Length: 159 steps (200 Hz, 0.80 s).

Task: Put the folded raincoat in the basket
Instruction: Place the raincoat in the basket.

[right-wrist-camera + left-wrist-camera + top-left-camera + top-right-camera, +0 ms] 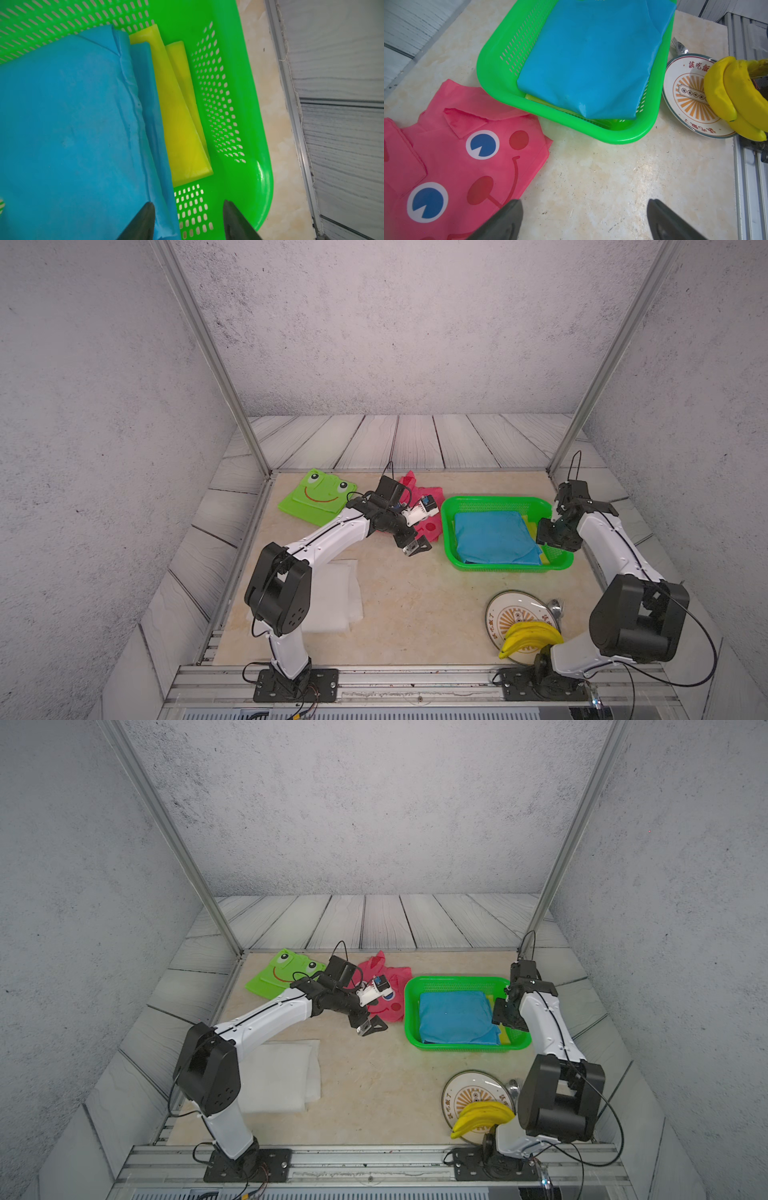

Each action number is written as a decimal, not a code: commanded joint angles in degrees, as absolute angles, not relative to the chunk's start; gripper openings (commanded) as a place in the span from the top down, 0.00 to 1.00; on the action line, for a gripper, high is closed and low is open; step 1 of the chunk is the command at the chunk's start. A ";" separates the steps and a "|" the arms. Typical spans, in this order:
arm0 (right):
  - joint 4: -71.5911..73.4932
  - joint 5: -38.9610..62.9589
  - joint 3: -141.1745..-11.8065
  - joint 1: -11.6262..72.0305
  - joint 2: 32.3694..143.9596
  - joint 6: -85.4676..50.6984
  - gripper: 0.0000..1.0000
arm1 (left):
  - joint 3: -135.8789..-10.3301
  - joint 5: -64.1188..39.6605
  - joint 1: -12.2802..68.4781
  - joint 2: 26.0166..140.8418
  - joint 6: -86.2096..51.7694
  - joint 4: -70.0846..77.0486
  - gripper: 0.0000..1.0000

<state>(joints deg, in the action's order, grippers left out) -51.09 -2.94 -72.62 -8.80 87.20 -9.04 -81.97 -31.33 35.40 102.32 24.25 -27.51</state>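
Right tool (188, 220) stands parted, plain only in its wrist view.

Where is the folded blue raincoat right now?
In both top views the folded blue raincoat lies inside the bright green perforated plastic basket on the robot's right side, over a yellow folded piece, near the open right gripper.
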 commanded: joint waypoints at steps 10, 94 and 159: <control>-59.39 3.12 -76.35 -3.97 86.24 -10.19 0.51 | -80.68 -31.19 35.33 102.52 22.77 -27.24 0.01; -62.05 1.48 -74.04 -0.71 97.26 -6.85 0.71 | -80.59 -27.84 34.07 102.33 26.34 -32.98 0.01; -51.49 -5.73 -72.18 0.07 102.75 -9.60 0.70 | -77.19 -29.00 29.95 99.51 26.32 -32.52 0.01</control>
